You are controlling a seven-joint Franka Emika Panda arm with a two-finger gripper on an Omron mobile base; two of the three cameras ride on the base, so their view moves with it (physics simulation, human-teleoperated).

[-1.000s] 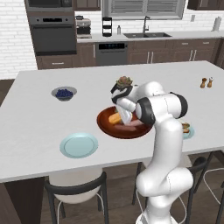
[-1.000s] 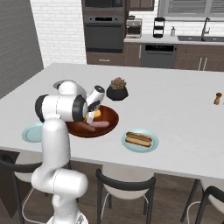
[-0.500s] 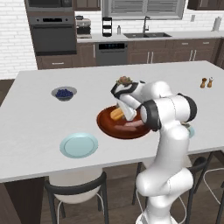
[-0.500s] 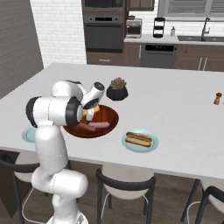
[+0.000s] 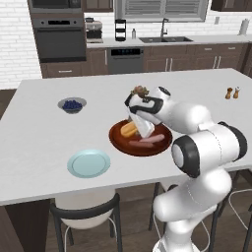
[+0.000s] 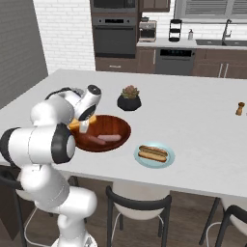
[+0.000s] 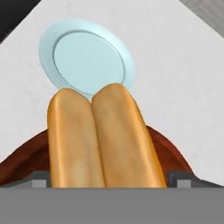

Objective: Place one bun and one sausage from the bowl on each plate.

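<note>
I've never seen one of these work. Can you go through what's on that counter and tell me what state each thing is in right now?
gripper: closed on the bun, holding it.
bun: held in the gripper.
sausage: lying loose in the bowl.
bowl: holds one sausage.
near plate: nothing on it.
far plate: already holds a bun with a sausage.
blueberry bowl: filled with berries.

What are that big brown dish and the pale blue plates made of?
The bowl looks like polished wood: reddish-brown with a glossy sheen. The empty plate and the filled plate look like glazed ceramic, smooth and evenly pale blue-green, though plastic is possible.
</note>
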